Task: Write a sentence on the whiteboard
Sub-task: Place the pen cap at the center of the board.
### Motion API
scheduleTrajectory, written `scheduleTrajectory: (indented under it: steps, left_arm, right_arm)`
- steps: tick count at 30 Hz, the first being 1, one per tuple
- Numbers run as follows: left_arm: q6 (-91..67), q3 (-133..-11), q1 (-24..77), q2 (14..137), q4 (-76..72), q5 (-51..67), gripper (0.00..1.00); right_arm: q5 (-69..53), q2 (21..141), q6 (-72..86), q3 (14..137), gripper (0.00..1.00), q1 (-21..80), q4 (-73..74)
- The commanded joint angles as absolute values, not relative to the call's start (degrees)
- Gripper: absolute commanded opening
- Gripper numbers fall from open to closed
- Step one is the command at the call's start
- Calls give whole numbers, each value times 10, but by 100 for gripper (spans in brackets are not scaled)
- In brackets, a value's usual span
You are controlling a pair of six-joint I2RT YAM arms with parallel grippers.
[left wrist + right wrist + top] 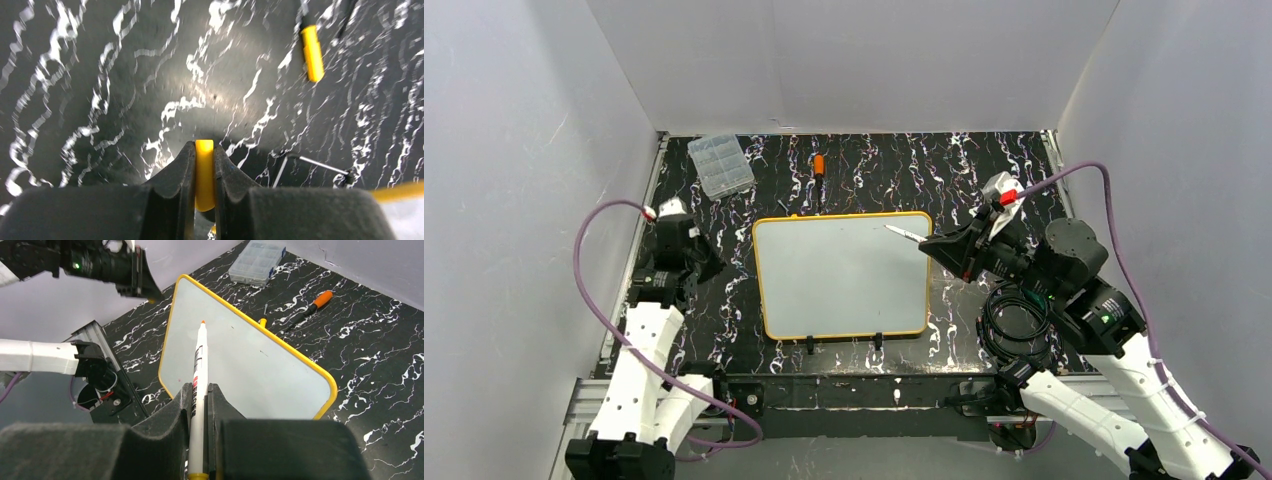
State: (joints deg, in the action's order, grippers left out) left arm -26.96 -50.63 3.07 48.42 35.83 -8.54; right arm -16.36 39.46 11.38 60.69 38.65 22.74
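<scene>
The whiteboard (844, 285) stands propped at a tilt in the middle of the table, white with a yellow rim (292, 352). No sentence shows on it; the surface looks blank apart from tiny specks. My right gripper (932, 243) (200, 390) hovers over the board's far right corner, shut on a white marker (902, 233) (200, 352). The marker's orange tip points toward the board's middle. My left gripper (704, 262) (204, 147) sits left of the board, low over the black marbled table. It is shut on a small yellow cap (204, 172).
A clear compartment box (726, 164) (257, 260) stands at the far left. An orange-handled screwdriver (819, 168) (312, 307) (312, 52) lies behind the board, with a thin bent metal rod (310, 162) nearby. Coiled cables (1014, 315) lie on the table by the right arm.
</scene>
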Motion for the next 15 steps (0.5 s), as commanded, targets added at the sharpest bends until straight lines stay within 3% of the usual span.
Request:
scheduleTrajectory:
  steps: [1, 12, 15]
  left_arm:
    - [-365, -424, 27, 480, 365, -49, 0]
    - [-408, -294, 26, 522, 279, -65, 0]
    - [-397, -285, 27, 535, 276, -67, 10]
  right_arm:
    - [-146, 392, 103, 586, 1, 388, 177]
    - [-166, 404, 127, 547, 1, 387, 137]
    - [-156, 400, 129, 539, 1, 387, 138]
